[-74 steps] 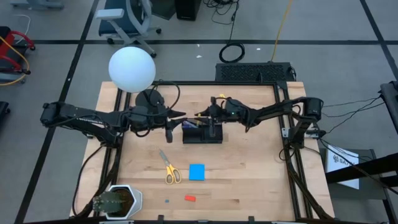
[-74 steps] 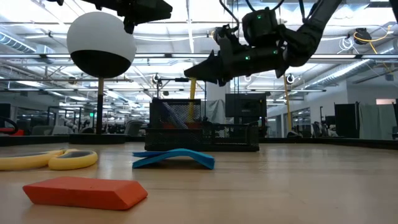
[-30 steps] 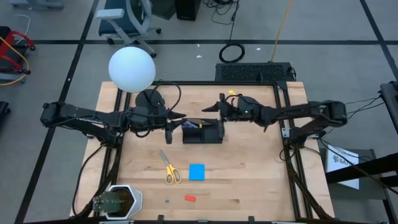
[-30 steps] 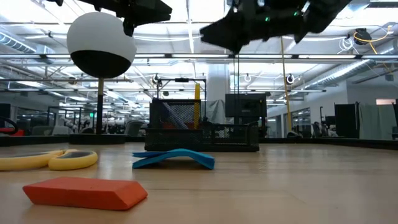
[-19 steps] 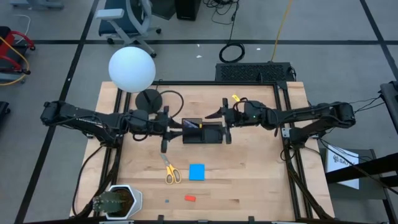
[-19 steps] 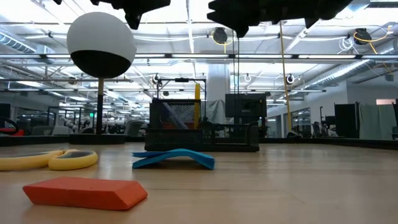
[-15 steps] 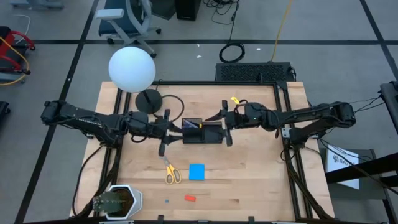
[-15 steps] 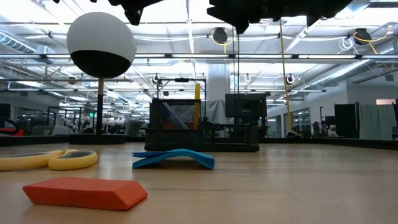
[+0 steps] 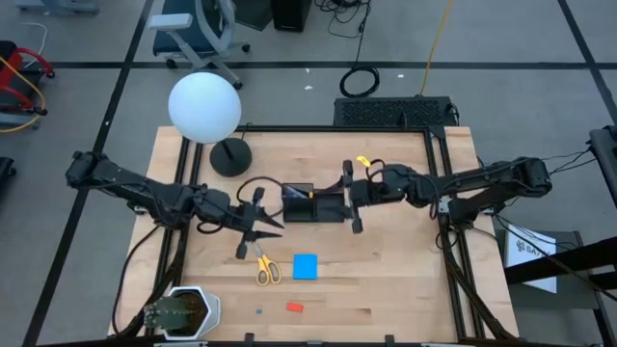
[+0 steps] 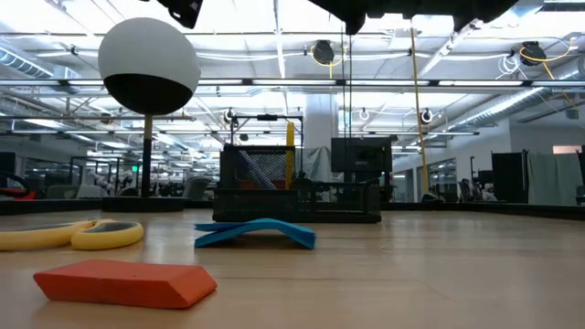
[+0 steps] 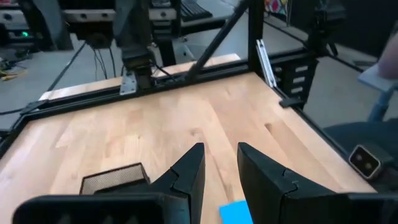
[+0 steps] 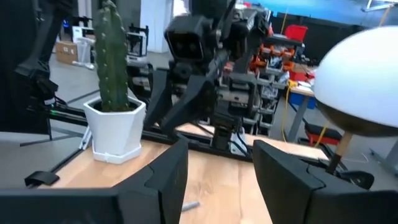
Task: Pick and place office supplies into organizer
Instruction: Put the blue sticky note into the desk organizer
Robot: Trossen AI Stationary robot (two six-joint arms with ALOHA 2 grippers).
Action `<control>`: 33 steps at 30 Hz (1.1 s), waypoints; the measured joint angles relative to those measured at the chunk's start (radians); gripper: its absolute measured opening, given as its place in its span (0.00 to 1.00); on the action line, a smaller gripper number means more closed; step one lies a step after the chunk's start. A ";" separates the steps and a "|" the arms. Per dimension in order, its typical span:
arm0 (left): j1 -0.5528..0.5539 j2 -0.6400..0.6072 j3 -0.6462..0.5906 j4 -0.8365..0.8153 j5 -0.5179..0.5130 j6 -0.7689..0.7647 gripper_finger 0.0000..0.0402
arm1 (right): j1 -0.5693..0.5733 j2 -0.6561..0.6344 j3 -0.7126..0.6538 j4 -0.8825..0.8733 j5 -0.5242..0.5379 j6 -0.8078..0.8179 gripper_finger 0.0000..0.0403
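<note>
The black mesh organizer [image 9: 313, 204] [image 10: 297, 192] stands mid-table, with a yellow pencil [image 10: 291, 146] upright in it. Yellow-handled scissors [image 9: 262, 265] [image 10: 69, 235], a blue note pad [image 9: 306, 266] [image 10: 256, 233] [image 11: 236, 211] and a red eraser [image 9: 295, 307] [image 10: 123, 281] lie flat on the near half. My left gripper [image 9: 273, 226] [image 11: 221, 168] hangs open above the table between the organizer and the scissors, with nothing in it. My right gripper [image 9: 345, 198] [image 12: 217, 168] hovers open at the organizer's right end, also with nothing in it.
A lamp with a white globe [image 9: 204, 106] [image 10: 148, 66] and a round black base [image 9: 229, 157] stands at the far left. A potted cactus [image 9: 178, 310] [image 12: 112, 74] sits at the near left corner. A small grey item [image 9: 258, 311] lies left of the eraser.
My left gripper has swung from beside the lamp base toward the table's near edge, rolling as it went, and now hangs above the scissors. My right gripper has moved toward the near edge, from behind the organizer to its right end. It has let go of the yellow pencil, which now stands slightly lower in the organizer; nothing else on the table has moved.
</note>
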 joint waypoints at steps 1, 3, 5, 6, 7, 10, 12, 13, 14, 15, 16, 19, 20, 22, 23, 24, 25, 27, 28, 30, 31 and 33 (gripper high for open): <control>-0.008 0.000 0.001 -0.004 -0.017 0.003 0.25 | 0.005 0.000 0.000 0.006 0.000 0.000 0.42; -0.024 0.000 0.022 -0.036 -0.057 0.001 0.25 | 0.016 0.000 0.000 0.017 0.000 -0.004 0.42; -0.043 0.005 0.052 -0.077 -0.105 -0.003 0.25 | 0.027 0.000 0.000 0.019 0.000 -0.022 0.42; -0.054 0.014 0.067 -0.092 -0.127 -0.005 0.25 | 0.032 0.000 0.000 0.020 0.000 -0.033 0.42; -0.067 0.026 0.081 -0.107 -0.148 -0.004 0.25 | 0.037 0.000 0.000 0.021 0.000 -0.044 0.42; -0.108 0.066 0.116 -0.151 -0.173 0.010 0.25 | 0.053 0.000 0.000 0.022 0.020 -0.053 0.42; -0.129 0.103 0.150 -0.154 -0.183 0.027 0.25 | 0.065 0.000 0.000 0.021 0.065 -0.053 0.42; -0.139 0.123 0.167 -0.169 -0.194 0.036 0.25 | 0.070 0.000 0.000 0.021 0.095 -0.057 0.42; -0.149 0.147 0.182 -0.178 -0.204 0.042 0.25 | 0.075 0.000 0.000 0.021 0.125 -0.062 0.42; -0.159 0.172 0.200 -0.185 -0.210 0.045 0.25 | 0.081 0.000 0.000 0.021 0.155 -0.074 0.42; -0.167 0.197 0.219 -0.194 -0.217 0.048 0.25 | 0.086 0.000 0.000 0.020 0.179 -0.083 0.42; -0.192 0.277 0.285 -0.249 -0.255 0.052 0.25 | 0.102 0.000 0.000 0.016 0.220 -0.119 0.42; -0.198 0.304 0.311 -0.283 -0.274 0.058 0.25 | 0.108 0.000 0.000 0.016 0.234 -0.129 0.42; -0.206 0.363 0.372 -0.365 -0.326 0.060 0.25 | 0.117 0.000 0.000 0.016 0.240 -0.142 0.42; -0.207 0.390 0.404 -0.398 -0.348 0.054 0.25 | 0.121 0.000 0.000 0.016 0.241 -0.149 0.42; -0.208 0.417 0.434 -0.436 -0.365 0.044 0.25 | 0.125 0.000 0.000 0.016 0.241 -0.150 0.42; -0.210 0.443 0.466 -0.470 -0.375 0.033 0.25 | 0.128 0.000 0.000 0.016 0.241 -0.150 0.42; -0.210 0.497 0.524 -0.503 -0.378 0.021 0.25 | 0.133 0.000 0.000 0.015 0.242 -0.151 0.42; -0.210 0.523 0.547 -0.523 -0.377 0.020 0.25 | 0.135 0.000 0.000 0.015 0.243 -0.152 0.42; -0.212 0.572 0.590 -0.557 -0.377 0.020 0.25 | 0.138 0.000 0.000 0.013 0.254 -0.158 0.42; -0.213 0.595 0.610 -0.568 -0.377 0.020 0.25 | 0.141 0.000 0.000 0.009 0.275 -0.159 0.42; -0.217 0.634 0.642 -0.628 -0.381 0.021 0.25 | 0.147 -0.001 0.000 0.001 0.337 -0.174 0.42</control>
